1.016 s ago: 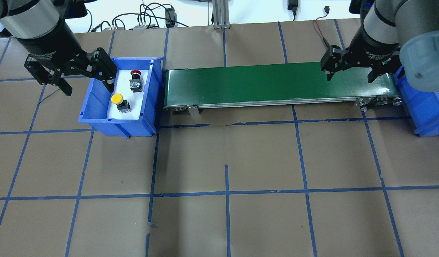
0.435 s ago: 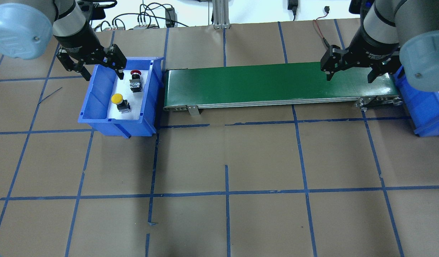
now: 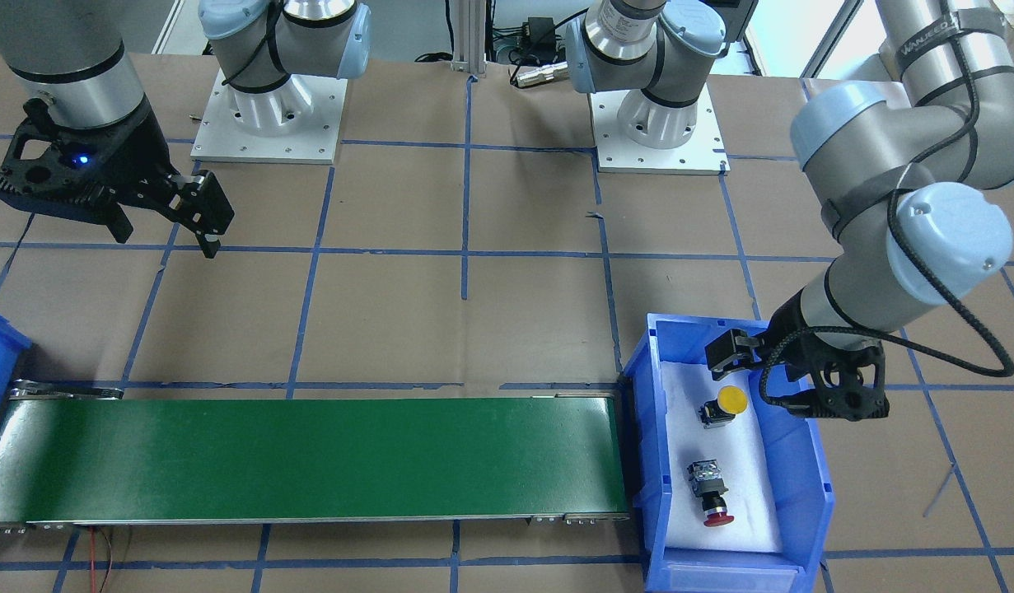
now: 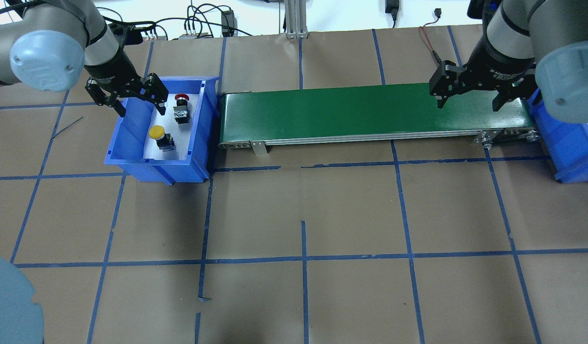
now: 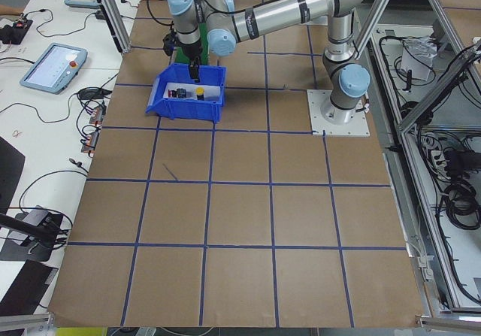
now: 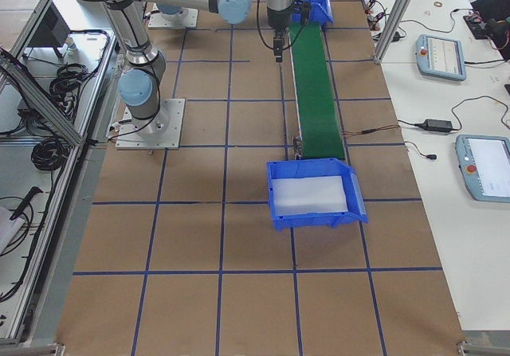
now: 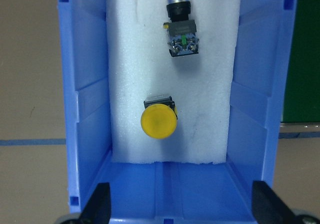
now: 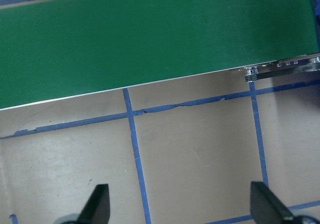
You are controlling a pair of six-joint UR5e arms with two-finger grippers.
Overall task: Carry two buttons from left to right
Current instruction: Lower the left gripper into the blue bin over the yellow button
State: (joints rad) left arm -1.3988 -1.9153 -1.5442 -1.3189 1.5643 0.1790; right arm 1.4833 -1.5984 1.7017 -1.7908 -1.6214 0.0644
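Note:
The yellow-capped button (image 4: 156, 132) and the red-capped button (image 4: 181, 99) lie on white foam inside the left blue bin (image 4: 155, 163). They also show in the left wrist view, the yellow button (image 7: 159, 122) nearer and the red button (image 7: 179, 13) farther, and in the front-facing view, the yellow button (image 3: 731, 399) and the red button (image 3: 712, 494). My left gripper (image 4: 142, 107) is open and empty above the bin's left part, close to the yellow button and not touching it. My right gripper (image 4: 468, 102) is open and empty over the table in front of the conveyor's right end.
A green conveyor belt (image 4: 360, 112) runs from the left bin to a second blue bin (image 4: 571, 143) at the right, which holds only white foam in the exterior right view (image 6: 315, 217). Brown paper with blue tape lines covers the table.
My left arm has swung in from the bin's left and lowered, bringing the open gripper over the bin near the yellow button. The buttons and the right arm have not moved.

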